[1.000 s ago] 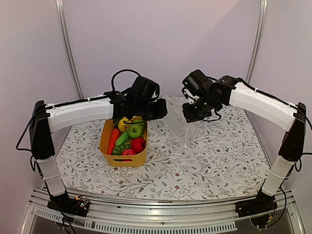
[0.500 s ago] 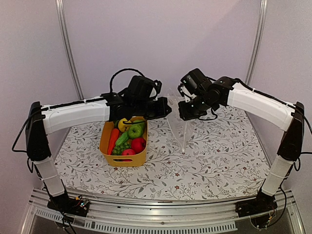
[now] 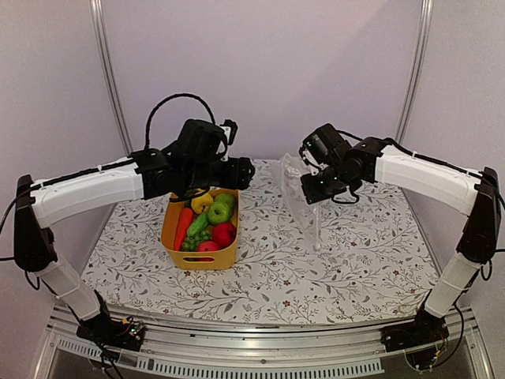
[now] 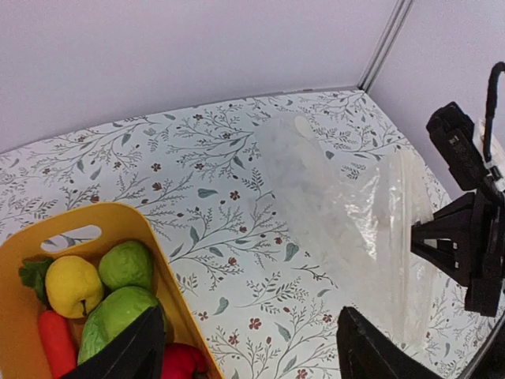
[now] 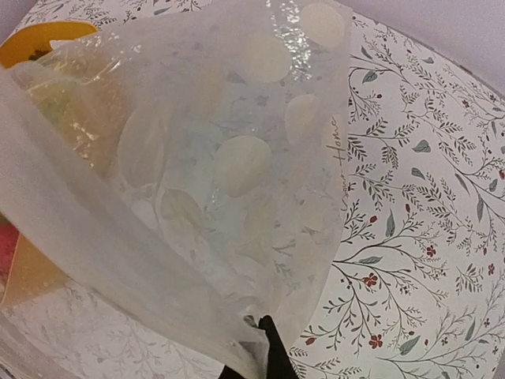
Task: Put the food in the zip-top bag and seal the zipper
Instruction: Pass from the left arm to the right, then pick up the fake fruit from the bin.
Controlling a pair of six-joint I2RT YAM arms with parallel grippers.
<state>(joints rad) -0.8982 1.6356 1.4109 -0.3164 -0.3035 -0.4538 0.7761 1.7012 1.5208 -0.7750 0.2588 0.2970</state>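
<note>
- Top view: the left claw hangs above the far rim of the tub, jaws spread, nothing in them.
- The tub stands left of the middle of the table, well clear of every edge.
- The food all lies in the tub. The carrot is along its left wall, green pieces are in the middle and red pieces toward the near wall.
- The right claw is raised right of the tub, toward the far edge, pressed together on the top of the bag.
- The bag hangs from it, apart from the tub. Its lower corner appears to reach the table.
- Left wrist view: the fingers stand wide apart, with only the tub rim and table between them.
- The tub sits at lower left and holds a yellow piece, two green pieces, the carrot and a red piece.
- The bag stands to the right, pinched by the right claw.
- Right wrist view: the dotted bag fills most of the frame.
- The right claw, at the bottom edge, is closed on a fold of the bag.
- The tub shows through the film at upper left.
</note>
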